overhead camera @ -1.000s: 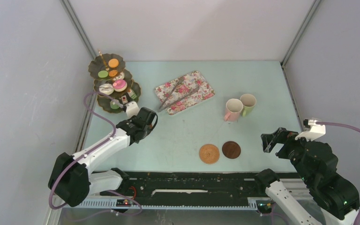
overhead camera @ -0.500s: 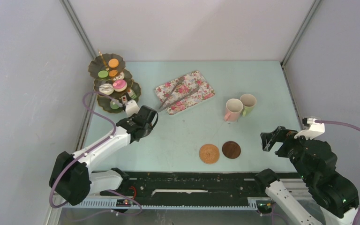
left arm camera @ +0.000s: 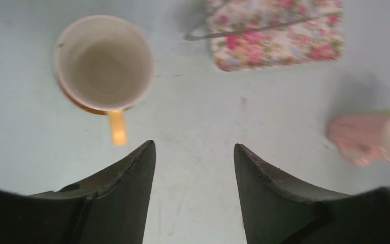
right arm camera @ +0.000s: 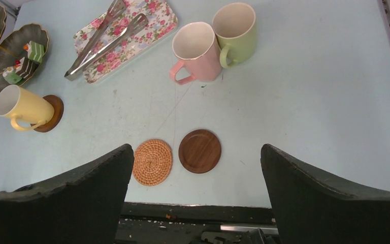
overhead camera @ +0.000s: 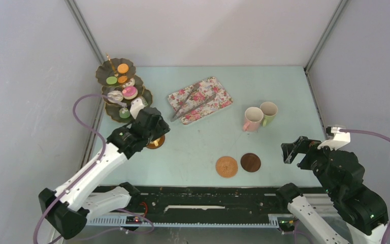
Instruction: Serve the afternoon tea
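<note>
The left fingers (left arm camera: 132, 178) stand apart with nothing between them, hanging above bare surface (left arm camera: 198, 117) just clear of the yellow mug (left arm camera: 104, 63). That mug stands upright on a brown coaster (right arm camera: 54, 109) at the left of the surface, its handle pointing toward the fingers. The three-tier stand (overhead camera: 107, 113) is just beyond it at the far left, with small cakes (overhead camera: 129, 92) and macarons (overhead camera: 123, 68) on its tiers. The right fingers (right arm camera: 96, 183) are spread wide and hold nothing, raised over the near right. Below and ahead of them a woven coaster (right arm camera: 153, 161) and a dark wood coaster (right arm camera: 199, 151) lie side by side, both bare. Farther off, the pink mug (right arm camera: 198, 48) and green mug (right arm camera: 236, 28) stand touching. The flowered tray (right arm camera: 152, 25) lies at the far middle, with the tongs (right arm camera: 104, 38) on it.
</note>
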